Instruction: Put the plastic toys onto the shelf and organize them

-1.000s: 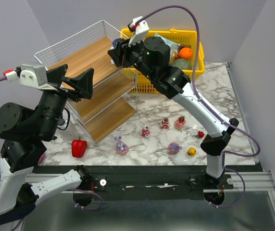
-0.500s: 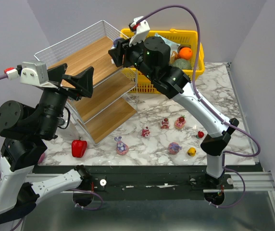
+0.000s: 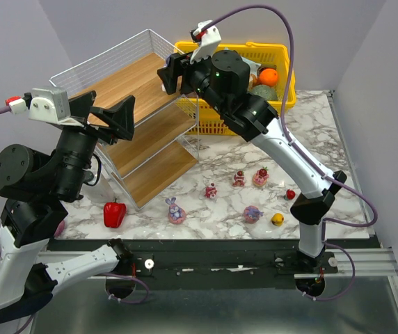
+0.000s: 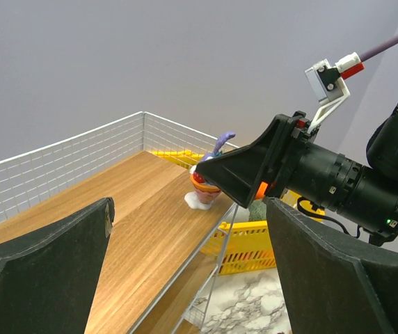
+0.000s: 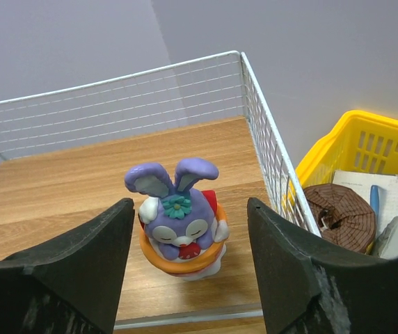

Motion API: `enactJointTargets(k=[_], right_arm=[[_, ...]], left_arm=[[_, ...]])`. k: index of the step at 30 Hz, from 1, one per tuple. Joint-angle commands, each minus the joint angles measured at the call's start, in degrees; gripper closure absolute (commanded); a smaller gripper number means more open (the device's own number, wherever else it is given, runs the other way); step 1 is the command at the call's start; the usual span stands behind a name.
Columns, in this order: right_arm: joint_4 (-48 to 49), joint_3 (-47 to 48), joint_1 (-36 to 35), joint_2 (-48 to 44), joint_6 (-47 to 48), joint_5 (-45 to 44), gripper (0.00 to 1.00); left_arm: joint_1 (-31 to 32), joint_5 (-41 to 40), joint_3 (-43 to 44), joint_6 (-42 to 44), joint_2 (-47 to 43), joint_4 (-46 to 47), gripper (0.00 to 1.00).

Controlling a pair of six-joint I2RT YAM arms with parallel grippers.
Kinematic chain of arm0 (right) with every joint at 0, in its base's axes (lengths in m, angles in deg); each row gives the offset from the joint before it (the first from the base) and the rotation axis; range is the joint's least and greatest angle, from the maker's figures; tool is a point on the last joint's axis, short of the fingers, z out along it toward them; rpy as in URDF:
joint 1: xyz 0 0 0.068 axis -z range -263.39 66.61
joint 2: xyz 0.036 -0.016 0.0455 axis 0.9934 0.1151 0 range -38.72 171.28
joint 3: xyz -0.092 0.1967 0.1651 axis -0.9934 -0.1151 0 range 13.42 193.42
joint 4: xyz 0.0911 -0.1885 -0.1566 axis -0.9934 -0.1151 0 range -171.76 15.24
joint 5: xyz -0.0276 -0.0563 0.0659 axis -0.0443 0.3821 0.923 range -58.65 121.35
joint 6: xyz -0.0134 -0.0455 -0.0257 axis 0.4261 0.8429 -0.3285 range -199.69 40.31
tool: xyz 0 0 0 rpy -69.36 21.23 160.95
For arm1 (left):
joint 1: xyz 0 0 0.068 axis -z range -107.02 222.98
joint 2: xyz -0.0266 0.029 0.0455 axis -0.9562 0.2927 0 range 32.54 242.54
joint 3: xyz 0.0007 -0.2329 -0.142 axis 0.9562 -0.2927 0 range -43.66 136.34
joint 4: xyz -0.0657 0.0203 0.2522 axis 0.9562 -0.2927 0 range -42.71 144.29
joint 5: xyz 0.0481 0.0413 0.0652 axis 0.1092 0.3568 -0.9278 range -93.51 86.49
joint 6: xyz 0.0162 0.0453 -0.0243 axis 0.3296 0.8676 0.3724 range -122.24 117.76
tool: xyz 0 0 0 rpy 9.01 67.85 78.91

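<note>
Entry 1: my right tool [image 3: 173, 74], over the shelf's [image 3: 126, 83] top board, now sits slightly farther up the top view than 1 s ago.
Entry 2: its wrist camera mount [image 3: 204, 35] has swung a little to the right.
Entry 3: my left tool [image 3: 112, 115] has stayed at about the same height.

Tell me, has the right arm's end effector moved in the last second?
Yes, slightly: the right end effector drifted up-picture and right, toward the yellow plastic basket.
</note>
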Motion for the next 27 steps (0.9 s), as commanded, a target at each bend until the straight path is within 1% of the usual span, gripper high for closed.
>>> enactJointTargets(k=[1,3,6,12,15,19,20,22,23,24,26,27], right_arm=[[-0.21,1.68,0.33,0.00,-0.23,-0.88,0.22],[0.32,0.63,0.24,-1.22,-0.23,0.26,0.18],[1.46,-2.00,0.33,-3.94,-0.23,2.63,0.14],[1.73,-5.70,0.24,-8.43,-0.93,6.77,0.10],[1.46,-9.65,0.24,-12.20,-1.20,9.40,0.09],[1.20,-19.22,0.24,-19.06,-1.37,15.28,0.09],[1.63,-25.25,0.07,-22.46,-1.29,17.39,0.09],[2.86,-32.47,-0.81,-25.99,-1.55,18.46,0.09],[5.65,-39.82,-1.34,-27.58,-1.37,19.68,0.09],[7.16,-43.81,-1.86,-30.64,-1.55,19.60,0.09],[9.88,-49.54,-4.14,-32.51,-1.90,19.34,0.08],[10.33,-54.44,-5.11,-33.73,-1.90,17.95,0.08]], left_arm=[[-0.03,-1.66,1.08,0.46,0.10,-0.93,0.01],[-0.03,-1.75,1.16,0.54,0.10,-1.10,0.01],[-0.02,-1.92,1.43,0.81,0.01,-1.10,0.01],[-0.03,-2.19,2.04,1.42,-0.17,-0.84,0.01],[-0.03,-1.93,2.31,1.69,-0.17,-0.66,0.01],[-0.03,-1.84,2.48,1.86,-0.43,-0.84,0.01],[-0.02,-1.84,2.48,1.86,-0.61,-1.10,0.01],[-0.02,-2.01,2.05,2.04,-0.96,-1.19,0.01],[-0.02,-2.27,1.96,2.13,-1.05,-1.19,0.01],[-0.11,-2.36,1.87,2.13,-1.13,-1.28,0.01],[-0.11,-2.63,1.52,2.39,-1.40,-1.54,0.01],[-0.03,-2.80,1.60,2.39,-1.40,-1.72,0.01]])
